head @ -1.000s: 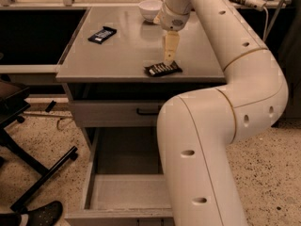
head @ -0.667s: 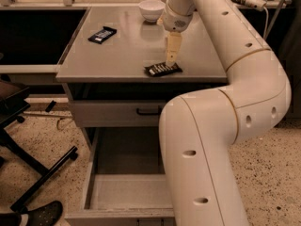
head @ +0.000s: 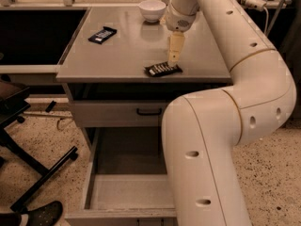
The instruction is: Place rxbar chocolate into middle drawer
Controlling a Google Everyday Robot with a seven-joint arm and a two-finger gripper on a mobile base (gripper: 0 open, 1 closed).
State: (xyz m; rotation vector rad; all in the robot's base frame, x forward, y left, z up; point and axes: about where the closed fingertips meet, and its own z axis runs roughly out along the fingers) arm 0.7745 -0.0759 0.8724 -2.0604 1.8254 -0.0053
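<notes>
Rxbar chocolate (head: 163, 69) — black wrapper with white lettering stripes, lying flat on the cabinet top (head: 127, 51) near its front edge. We count it as not yet lifted.

Gripper (head: 173, 61) — pointing down at a slant, its tip at the bar's rear edge, touching or just above. It is not pinching anything, but we cannot tell whether it is spread or pressed together.

Middle drawer (head: 127, 192) — pulled out below the cabinet top, with nothing lying on the part of its pale floor that shows. Its right part is hidden behind the arm (head: 211, 140).

Drawer front with black handle (head: 149, 111) — pushed in, directly above the open drawer.

Other items on top: a second dark bar (head: 102, 34) at the back left, well apart from the gripper, and a white bowl (head: 152, 9) at the rear.

Progress, as we judge it: the drawer is ready and the approach is made. Grasping, lifting, carrying down and releasing inside the drawer are all left to do.
</notes>
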